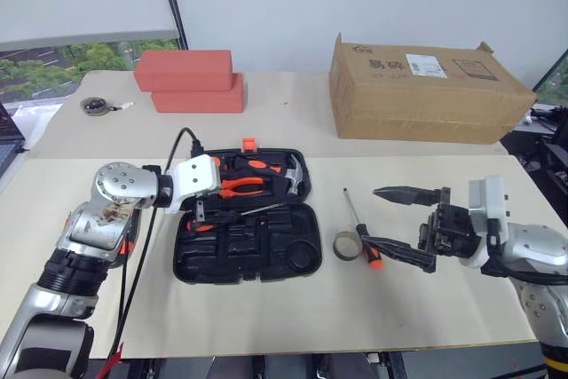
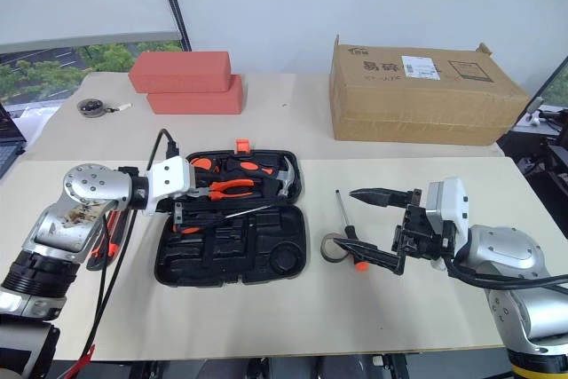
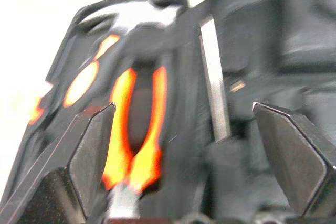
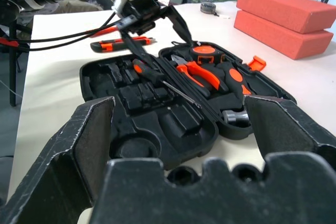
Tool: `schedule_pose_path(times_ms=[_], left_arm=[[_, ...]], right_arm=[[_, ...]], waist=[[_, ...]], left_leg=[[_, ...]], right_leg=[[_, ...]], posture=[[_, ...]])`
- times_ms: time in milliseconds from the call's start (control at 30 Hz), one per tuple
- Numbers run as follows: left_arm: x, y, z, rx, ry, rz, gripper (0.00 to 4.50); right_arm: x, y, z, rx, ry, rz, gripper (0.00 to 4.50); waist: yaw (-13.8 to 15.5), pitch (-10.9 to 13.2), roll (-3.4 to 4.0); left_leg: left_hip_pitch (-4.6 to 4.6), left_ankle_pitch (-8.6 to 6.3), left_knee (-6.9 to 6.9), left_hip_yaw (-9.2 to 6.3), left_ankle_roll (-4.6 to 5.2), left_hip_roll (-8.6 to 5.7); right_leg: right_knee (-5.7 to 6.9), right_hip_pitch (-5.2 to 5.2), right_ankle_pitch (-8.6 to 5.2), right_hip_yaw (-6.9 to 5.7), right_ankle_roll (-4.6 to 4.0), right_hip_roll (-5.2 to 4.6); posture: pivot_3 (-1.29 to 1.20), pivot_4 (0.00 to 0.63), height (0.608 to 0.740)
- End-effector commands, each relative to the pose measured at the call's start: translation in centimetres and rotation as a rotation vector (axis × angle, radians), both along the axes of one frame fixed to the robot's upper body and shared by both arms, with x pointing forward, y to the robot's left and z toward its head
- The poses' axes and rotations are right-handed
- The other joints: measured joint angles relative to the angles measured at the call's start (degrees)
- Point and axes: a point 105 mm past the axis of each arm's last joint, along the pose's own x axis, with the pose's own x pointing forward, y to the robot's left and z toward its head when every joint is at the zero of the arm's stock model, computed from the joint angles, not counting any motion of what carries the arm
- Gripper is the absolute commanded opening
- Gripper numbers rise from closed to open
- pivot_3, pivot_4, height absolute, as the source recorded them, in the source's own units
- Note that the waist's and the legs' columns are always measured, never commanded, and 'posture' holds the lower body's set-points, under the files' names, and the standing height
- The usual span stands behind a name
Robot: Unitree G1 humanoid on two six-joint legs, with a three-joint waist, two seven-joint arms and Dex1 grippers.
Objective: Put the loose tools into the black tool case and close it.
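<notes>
The tool case (image 1: pixel 244 237) lies open near the middle of the tabletop (image 1: pixel 266 308), its lid half toward the far edge holding pliers (image 1: pixel 240 187) and a hammer (image 1: pixel 297 177). A screwdriver (image 2: pixel 232 214) lies across the hinge line. Toward the right edge lie another screwdriver (image 1: pixel 361 230) and, touching it, a tape roll (image 1: pixel 345 247). A utility knife (image 4: pixel 122 43) lies toward the left edge. Along the far edge sit two stacked blocks (image 1: pixel 191 82), a cardboard box (image 1: pixel 426 90) and a reel (image 1: pixel 96 106).

Black tool case (image 1: pixel 266 259) with orange latch (image 1: pixel 248 143), red blocks (image 1: pixel 188 81), brown cardboard box (image 1: pixel 426 90)
</notes>
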Motion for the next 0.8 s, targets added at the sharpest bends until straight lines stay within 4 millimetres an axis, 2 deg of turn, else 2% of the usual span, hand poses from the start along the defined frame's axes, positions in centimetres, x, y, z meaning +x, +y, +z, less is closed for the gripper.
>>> schedule_pose_path(times_ms=[33,133,300,400,567,667,800], left_arm=[[0.2,0.4,0.7,-0.026,-0.042,0.028,2.97],[-0.2,0.4,-0.1,-0.024,-0.033,0.032,1.97],[-0.5,-0.5,-1.0,-0.042,-0.016,-0.007,0.03],[-0.6,-1.0,-0.5,-0.087,-0.017,-0.027,0.03],[-0.5,-0.2,-0.7,-0.042,-0.031,-0.025,0.03],[-0.9,-0.4,-0.7,-0.057,-0.009,-0.048,0.03],[-1.5,-0.4,-1.5,-0.035,0.035,-0.080,0.03]], right_arm=[[-0.2,0.3,0.8,0.008,-0.053,0.016,4.50],[-0.2,0.2,0.8,0.008,-0.055,0.014,4.50],[-0.1,0.2,0.7,0.007,-0.057,0.014,4.50],[-0.1,0.1,0.8,0.005,-0.060,0.014,4.50],[0.0,0.0,0.9,-0.001,-0.067,0.001,4.50],[-0.1,0.1,0.9,-0.003,-0.064,0.005,4.50],[-0.1,0.1,1.0,-0.002,-0.066,0.004,4.50]], waist=[[-0.01,0.00,0.00],[-0.02,0.00,0.00],[0.14,0.00,0.00],[0.11,0.00,0.00],[-0.03,0.00,0.01],[-0.08,0.00,0.01],[-0.04,0.00,0.01]], left_leg=[[-0.01,0.00,0.00,0.00,0.01,0.00],[-0.02,-0.01,0.00,0.01,0.02,0.00],[-0.06,0.01,0.02,0.02,-0.03,-0.01],[-0.06,-0.02,0.05,0.01,0.02,-0.01],[-0.02,-0.01,0.06,-0.01,0.01,0.01],[-0.02,-0.01,0.06,0.00,0.00,0.05],[-0.03,-0.01,0.05,0.00,0.01,0.04]], right_leg=[[0.00,0.00,0.00,0.00,0.00,0.00],[-0.02,-0.01,0.00,0.01,-0.01,-0.01],[-0.03,-0.02,0.00,0.00,-0.01,-0.02],[-0.02,-0.01,0.00,0.00,-0.01,-0.02],[0.03,-0.01,0.01,0.00,-0.01,-0.01],[0.02,-0.02,0.01,0.01,-0.02,0.03],[0.01,-0.01,0.01,0.01,-0.02,0.01]], posture=[[0.00,0.150,0.712],[0.00,0.150,0.712],[0.00,0.150,0.712],[0.00,0.150,0.712],[0.00,0.150,0.712],[0.00,0.150,0.712],[0.00,0.150,0.712]])
